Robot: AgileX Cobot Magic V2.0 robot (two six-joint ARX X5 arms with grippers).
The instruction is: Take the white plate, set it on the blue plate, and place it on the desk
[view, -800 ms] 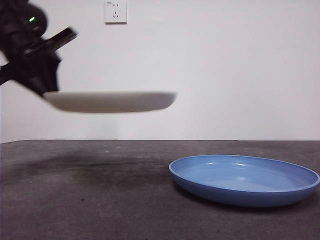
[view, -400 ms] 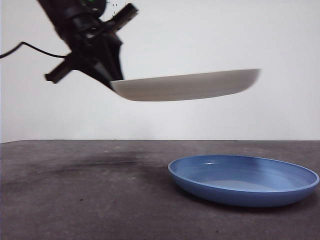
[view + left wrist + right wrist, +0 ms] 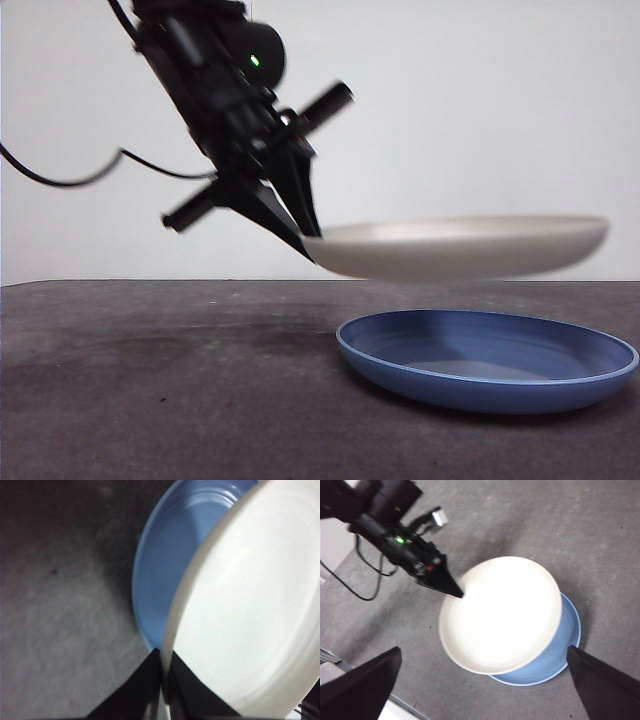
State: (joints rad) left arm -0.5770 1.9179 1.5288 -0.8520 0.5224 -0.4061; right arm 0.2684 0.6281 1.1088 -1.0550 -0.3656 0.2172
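The white plate (image 3: pixel 460 245) hangs level in the air just above the blue plate (image 3: pixel 490 365), overlapping most of it. My left gripper (image 3: pixel 305 240) is shut on the white plate's left rim. In the left wrist view its jaws pinch the white plate (image 3: pixel 250 620) at the edge, with the blue plate (image 3: pixel 165 560) beneath. The right wrist view looks down from high up on the white plate (image 3: pixel 500 615), the blue plate (image 3: pixel 555 665) and the left gripper (image 3: pixel 457 592). My right gripper (image 3: pixel 484 652) is open and holds nothing. The blue plate rests on the desk (image 3: pixel 150 400).
A black cable (image 3: pixel 60 180) trails from the left arm toward the left side. A white wall stands behind the desk. The desk's edge (image 3: pixel 370 685) shows below the left arm in the right wrist view.
The left gripper has carried the white plate to the right and lower, from over the bare desk to over the blue plate. The blue plate has not moved.
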